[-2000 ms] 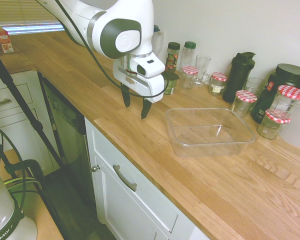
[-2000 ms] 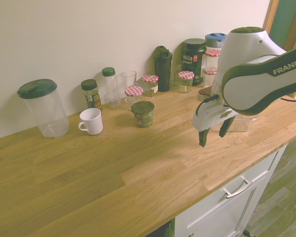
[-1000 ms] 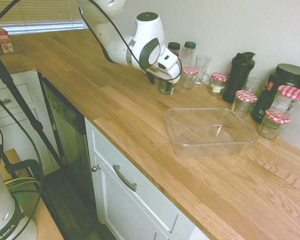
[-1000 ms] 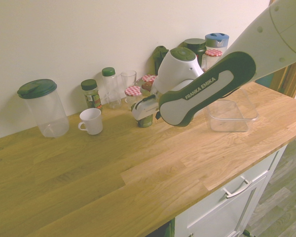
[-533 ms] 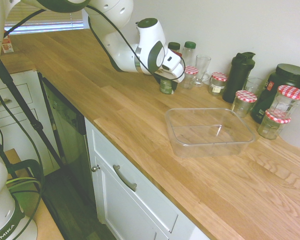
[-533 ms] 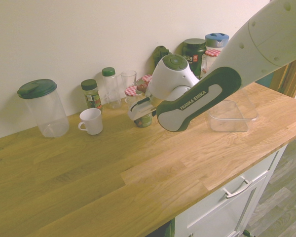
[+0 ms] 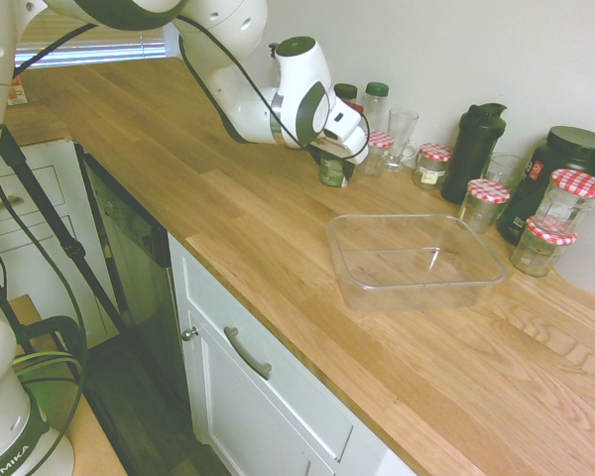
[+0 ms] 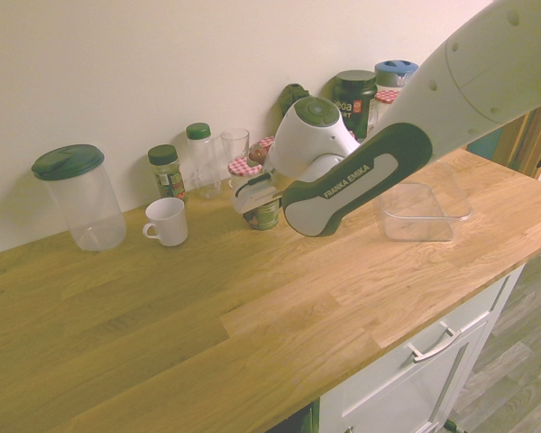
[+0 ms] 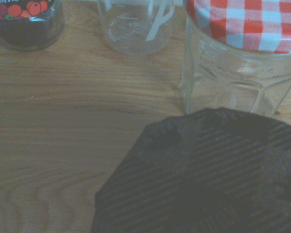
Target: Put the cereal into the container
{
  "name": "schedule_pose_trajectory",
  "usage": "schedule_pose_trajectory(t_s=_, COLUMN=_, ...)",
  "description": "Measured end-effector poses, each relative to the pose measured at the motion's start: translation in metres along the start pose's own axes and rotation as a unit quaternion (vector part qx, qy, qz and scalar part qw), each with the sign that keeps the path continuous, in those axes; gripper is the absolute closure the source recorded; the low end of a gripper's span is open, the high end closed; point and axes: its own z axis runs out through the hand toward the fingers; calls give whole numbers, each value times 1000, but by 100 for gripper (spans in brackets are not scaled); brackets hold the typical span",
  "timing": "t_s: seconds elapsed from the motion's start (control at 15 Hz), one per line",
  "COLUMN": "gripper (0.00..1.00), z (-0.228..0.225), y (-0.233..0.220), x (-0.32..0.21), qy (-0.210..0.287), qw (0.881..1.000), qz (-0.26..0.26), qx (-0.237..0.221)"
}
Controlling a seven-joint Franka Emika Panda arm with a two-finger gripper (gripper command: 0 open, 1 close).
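Note:
The cereal (image 7: 332,172), a squat green printed cup with a dark lid, stands on the wooden counter in front of the row of bottles. My gripper (image 7: 334,165) is down at the cup, right over it; from the other side the cereal (image 8: 267,216) peeks out below the gripper (image 8: 257,204). The wrist view is filled at the bottom by the cup's dark ribbed lid (image 9: 203,174). The container (image 7: 414,296), a shallow clear plastic tub, sits empty to the right of the cup, nearer the counter's front edge, and shows behind the arm as the container (image 8: 424,219).
Just behind the cereal stand a checked-lid jar (image 9: 242,53), a drinking glass (image 9: 133,24) and slim capped bottles (image 7: 377,104). More checked-lid jars (image 7: 486,203), a black shaker (image 7: 473,149) and a dark tub (image 7: 560,159) line the wall. A white mug (image 8: 167,221) and a large canister (image 8: 77,197) stand left.
The arm swung from above the counter's front edge back to the cereal cup, staying low; in the last half second it has shifted only slightly.

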Motion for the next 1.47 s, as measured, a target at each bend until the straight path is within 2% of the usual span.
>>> schedule_pose_trajectory(t_s=0.53, gripper=100, z=-11, y=1, x=5, qy=4, qw=1000, qz=12, qx=9)
schedule_pose_trajectory(t_s=0.8, gripper=100, z=-93, y=25, x=62, qy=38, qw=998, qz=54, qx=-10)
schedule_pose_trajectory(t_s=1.0, gripper=100, z=-165, y=62, x=114, qy=72, qw=993, qz=93, qx=-28)
schedule_pose_trajectory(t_s=1.13, gripper=100, z=-191, y=104, x=145, qy=98, qw=987, qz=115, qx=-49)
schedule_pose_trajectory(t_s=1.27, gripper=100, z=-193, y=153, x=164, qy=109, qw=981, qz=142, qx=-76)
schedule_pose_trajectory(t_s=1.47, gripper=100, z=-179, y=209, x=166, qy=109, qw=975, qz=159, qx=-110)
